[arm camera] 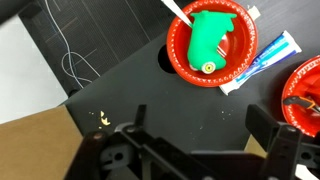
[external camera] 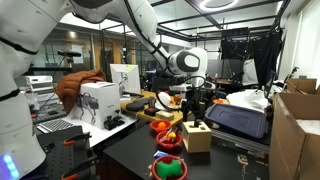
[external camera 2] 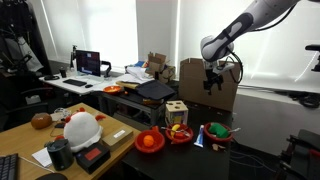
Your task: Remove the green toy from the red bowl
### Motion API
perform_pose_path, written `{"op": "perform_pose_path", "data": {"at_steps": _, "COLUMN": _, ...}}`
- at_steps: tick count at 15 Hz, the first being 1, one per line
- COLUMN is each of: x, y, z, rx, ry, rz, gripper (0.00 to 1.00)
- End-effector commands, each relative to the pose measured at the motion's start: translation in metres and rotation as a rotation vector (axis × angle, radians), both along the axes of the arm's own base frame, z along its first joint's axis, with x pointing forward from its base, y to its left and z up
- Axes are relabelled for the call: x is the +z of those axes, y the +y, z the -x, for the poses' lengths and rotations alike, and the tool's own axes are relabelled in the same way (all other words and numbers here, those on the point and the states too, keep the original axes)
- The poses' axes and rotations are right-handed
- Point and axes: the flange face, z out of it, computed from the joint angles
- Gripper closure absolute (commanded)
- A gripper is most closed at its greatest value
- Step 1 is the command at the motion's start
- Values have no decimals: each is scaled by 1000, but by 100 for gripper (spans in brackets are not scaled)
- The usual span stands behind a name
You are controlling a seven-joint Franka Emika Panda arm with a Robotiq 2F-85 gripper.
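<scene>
The dark surface (arm camera: 140,85) stretched out below me, and my tool (arm camera: 197,140) hung high above it, jaws spread wide with nothing between them. There was the red bowl (arm camera: 208,45), well clear of my tool, with a white-and-blue tube (arm camera: 262,60) just beside its rim. And the green toy (arm camera: 210,38) lay inside that bowl, untouched!
</scene>
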Motion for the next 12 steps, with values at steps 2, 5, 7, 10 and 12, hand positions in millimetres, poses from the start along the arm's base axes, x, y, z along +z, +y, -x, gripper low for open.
{"op": "perform_pose_path", "data": {"at_steps": 2, "x": -50, "y": -1, "z": 5, "rx": -114, "ry": -28, "rz": -43, "gripper": 0}}
{"op": "perform_pose_path", "data": {"at_steps": 5, "x": -74, "y": -8, "z": 15, "rx": -191, "ry": 0, "rz": -86, "gripper": 0}}
{"op": "perform_pose_path", "data": {"at_steps": 7, "x": -86, "y": -16, "z": 22, "rx": -240, "ry": 19, "rz": -112, "gripper": 0}}
{"op": "perform_pose_path", "data": {"at_steps": 10, "x": -106, "y": -26, "z": 32, "rx": -312, "ry": 47, "rz": -132, "gripper": 0}}
{"op": "perform_pose_path", "data": {"at_steps": 12, "x": -117, "y": -26, "z": 38, "rx": -325, "ry": 71, "rz": -143, "gripper": 0}}
